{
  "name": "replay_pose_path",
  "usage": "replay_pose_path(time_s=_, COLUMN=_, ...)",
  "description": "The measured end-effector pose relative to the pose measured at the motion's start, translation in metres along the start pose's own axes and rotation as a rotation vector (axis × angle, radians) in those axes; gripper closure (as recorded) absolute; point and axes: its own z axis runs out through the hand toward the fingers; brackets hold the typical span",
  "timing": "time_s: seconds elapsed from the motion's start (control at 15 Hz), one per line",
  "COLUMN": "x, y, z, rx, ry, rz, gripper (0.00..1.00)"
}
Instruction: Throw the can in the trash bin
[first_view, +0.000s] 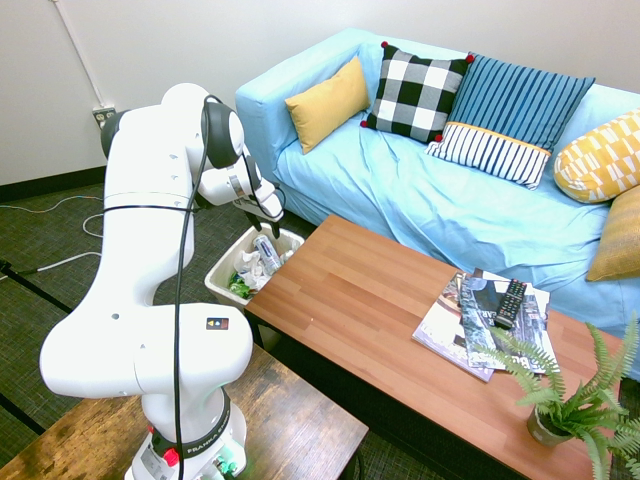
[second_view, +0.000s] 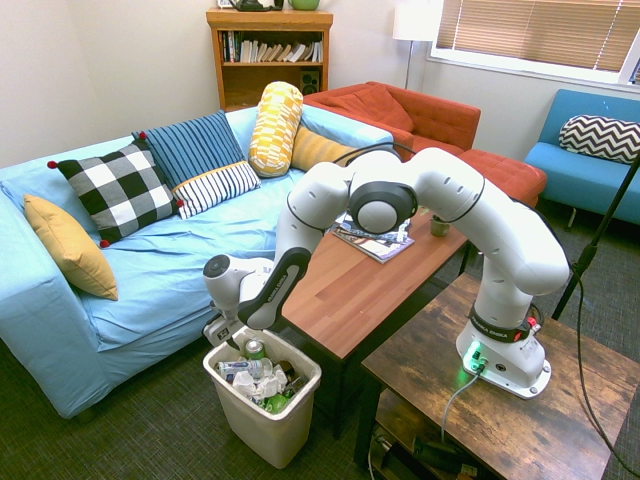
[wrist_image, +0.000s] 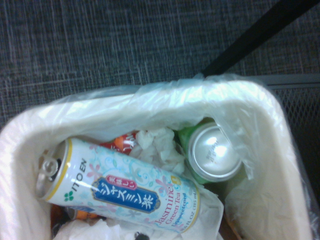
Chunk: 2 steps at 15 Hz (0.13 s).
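The fingers (second_view: 237, 343) stand apart above the bin (second_view: 262, 426), gripping nothing. The arm (second_view: 440, 200) reaches from its base across the table (first_view: 400, 330) corner and down toward the floor beside the sofa (first_view: 420, 190). The bin sits on the carpet between sofa and table, lined with a clear plastic bag and filled with crumpled white paper (wrist_image: 160, 147) and other rubbish. The can (wrist_image: 120, 187) lies on its side on top of that rubbish inside the bin, pale with a dark blue label, its silver top toward one wall. A second, green can (wrist_image: 215, 152) stands just beside it, silver end up.
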Motion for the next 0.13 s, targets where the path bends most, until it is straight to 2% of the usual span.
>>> replay_pose_path(time_s=0.13, x=0.0, y=0.015, z=-0.036, rx=0.012, ry=0.0, rz=0.006, gripper=0.0)
